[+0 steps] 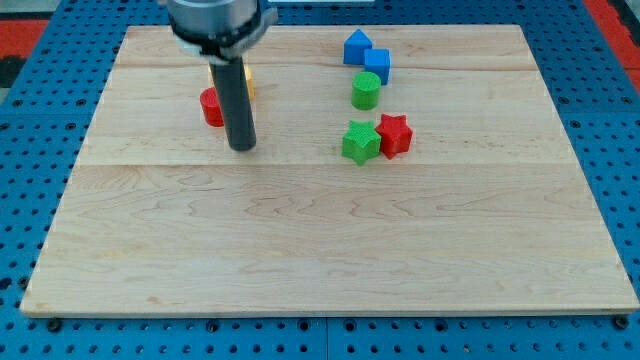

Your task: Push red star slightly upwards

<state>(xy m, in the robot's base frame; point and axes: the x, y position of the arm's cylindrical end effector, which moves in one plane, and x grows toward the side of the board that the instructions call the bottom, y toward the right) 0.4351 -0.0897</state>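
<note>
The red star [396,134] lies on the wooden board [320,240], right of centre in the upper half, touching the green star [360,141] on its left. My tip [242,147] rests on the board well to the left of both stars, about a quarter of the board's width away. The dark rod rises from the tip toward the view's top and hides part of a red block [211,107] and a yellow block [249,83] behind it.
A green cylinder [366,90] stands above the stars. Two blue blocks [357,47] [377,65] lie above it near the board's top edge. Blue perforated table surrounds the board.
</note>
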